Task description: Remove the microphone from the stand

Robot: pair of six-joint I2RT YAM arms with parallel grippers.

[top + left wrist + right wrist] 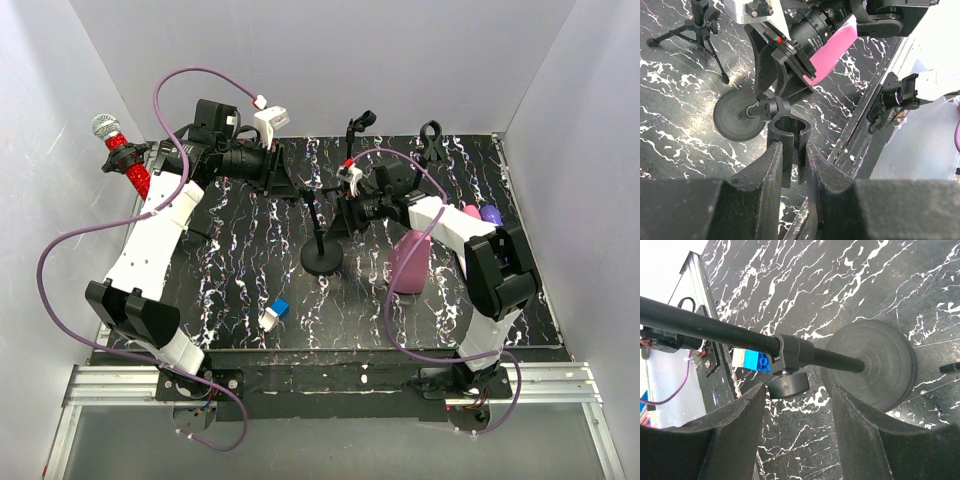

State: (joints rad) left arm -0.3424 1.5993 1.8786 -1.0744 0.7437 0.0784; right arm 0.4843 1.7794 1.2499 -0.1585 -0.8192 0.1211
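Observation:
The red glitter microphone (125,160) with a silver head is at the far left, beside my left arm's forearm and over the table's left edge, well apart from the stand; I cannot tell what holds it there. The black stand (322,258) rises from its round base (739,117) mid-table. Its U-shaped clip (790,127) is empty, and my left gripper (792,147) is shut on the clip's lower part. My right gripper (797,400) is open beside the pole (715,327), its fingers under the collar and knob (787,382), touching nothing.
A pink bottle (410,262) stands by the right arm, with a purple object (490,213) behind it. A blue and white brick (275,313) lies near the front. At the back stand a small tripod (360,125) and a black clamp (430,140).

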